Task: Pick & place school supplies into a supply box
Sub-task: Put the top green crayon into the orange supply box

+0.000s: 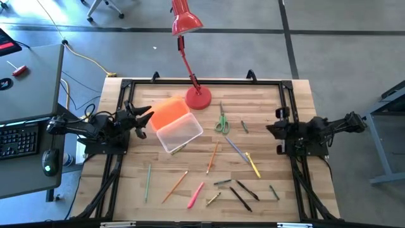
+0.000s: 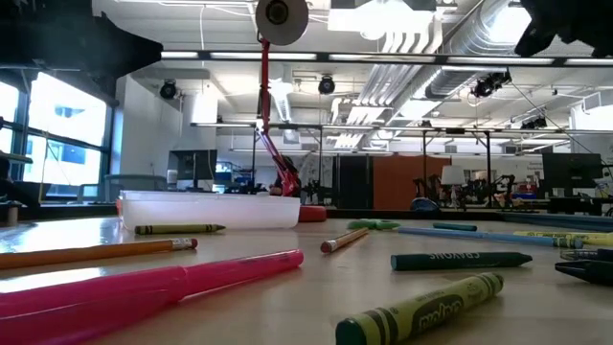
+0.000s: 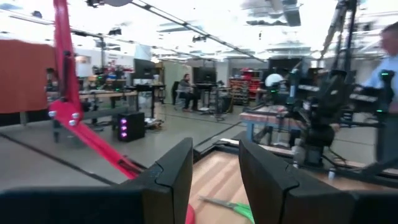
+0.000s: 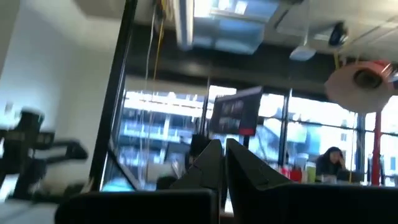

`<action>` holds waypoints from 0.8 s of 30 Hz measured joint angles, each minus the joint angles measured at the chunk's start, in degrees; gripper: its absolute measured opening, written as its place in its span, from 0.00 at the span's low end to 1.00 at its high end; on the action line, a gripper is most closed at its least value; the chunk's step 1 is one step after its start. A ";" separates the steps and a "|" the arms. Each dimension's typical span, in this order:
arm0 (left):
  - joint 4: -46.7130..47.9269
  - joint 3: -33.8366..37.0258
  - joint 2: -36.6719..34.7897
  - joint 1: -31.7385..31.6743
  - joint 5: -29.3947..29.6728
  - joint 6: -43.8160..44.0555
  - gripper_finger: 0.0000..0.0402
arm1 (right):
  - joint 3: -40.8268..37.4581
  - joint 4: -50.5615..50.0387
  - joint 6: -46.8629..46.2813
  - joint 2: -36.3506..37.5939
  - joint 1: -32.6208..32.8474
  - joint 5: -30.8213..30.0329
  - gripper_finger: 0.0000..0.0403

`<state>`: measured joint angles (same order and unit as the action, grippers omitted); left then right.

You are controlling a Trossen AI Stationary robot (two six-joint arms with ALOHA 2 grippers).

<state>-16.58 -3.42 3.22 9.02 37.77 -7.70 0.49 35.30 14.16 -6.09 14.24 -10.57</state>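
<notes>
Left gripper (image 1: pixel 147 118) gapes empty just beside the box (image 1: pixel 179 133); right gripper (image 1: pixel 271 130), shut and empty, moves well apart.

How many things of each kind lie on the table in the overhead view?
Red desk lamp: 1
Clear plastic box: 1
Orange lid: 1
Green-handled scissors: 1
Loose thin pens, pencils, markers and crayons: about 13; the small dark ones are hard to separate
Total: about 17
</notes>
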 joint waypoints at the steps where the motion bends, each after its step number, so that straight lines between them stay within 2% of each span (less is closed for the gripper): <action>1: 0.02 0.00 0.00 0.00 0.36 0.02 0.41 | 0.00 1.11 0.60 0.00 0.00 -0.52 0.00; 4: 0.02 0.00 0.00 0.00 0.82 0.42 0.41 | 0.00 5.26 5.31 -0.02 0.00 -3.50 0.00; 7: 0.02 0.00 0.00 0.00 0.82 0.42 0.41 | 0.00 10.03 6.58 0.00 0.00 -9.72 0.00; 9: 0.00 0.00 0.00 0.00 0.82 0.44 0.41 | 0.00 11.05 5.08 0.00 0.00 -15.85 0.00; 15: 1.05 0.00 0.00 0.00 0.97 0.46 0.41 | 0.00 9.77 3.93 0.00 0.00 -40.28 0.00; 18: 2.88 0.00 0.00 0.00 0.95 0.48 0.41 | 0.00 9.69 3.09 0.00 0.00 -48.66 0.00; 24: 7.75 0.00 0.02 0.00 0.95 0.52 0.41 | 0.00 9.16 -0.79 0.00 0.00 -55.95 0.00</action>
<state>-8.83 -3.42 3.25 9.02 38.72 -7.18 0.49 44.46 13.37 -6.09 14.24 -66.52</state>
